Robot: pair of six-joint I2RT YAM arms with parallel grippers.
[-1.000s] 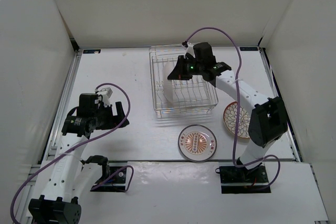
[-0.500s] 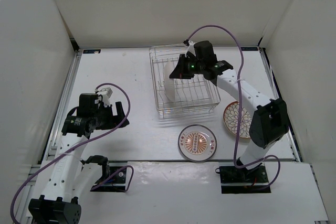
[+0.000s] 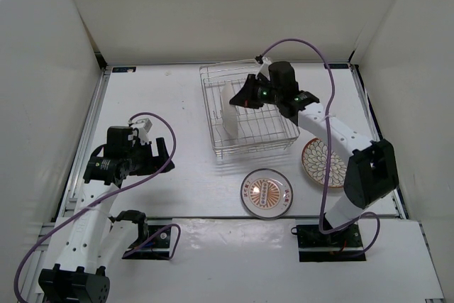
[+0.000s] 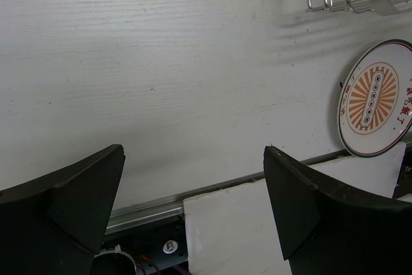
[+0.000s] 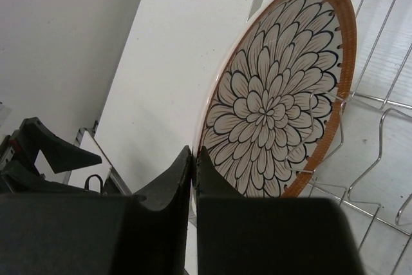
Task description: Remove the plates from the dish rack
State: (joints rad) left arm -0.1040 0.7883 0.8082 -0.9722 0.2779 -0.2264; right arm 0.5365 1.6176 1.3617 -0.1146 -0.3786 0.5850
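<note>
Left gripper [image 4: 193, 152]: jaws spread wide, holding nothing, above the table [image 3: 177, 104] near its left edge
Pale plate [image 3: 265, 192]: dark rim, orange sunburst centre; lying face up by the near edge
Petal plate [image 3: 323, 162]: orange-brown with white petals; lying near the right edge
Dish rack [image 3: 266, 122]: silver wire, far middle of the table
Standing plate [image 5: 277, 94]: orange-brown rim, black-outlined white petals, white back; on edge in the rack's left part, its rim pinched by the right gripper [image 5: 194, 156]

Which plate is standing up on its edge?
The flowery plate in the dish rack, pinched by the right gripper. The pale plate and the other flowery plate lie flat on the table.
</note>
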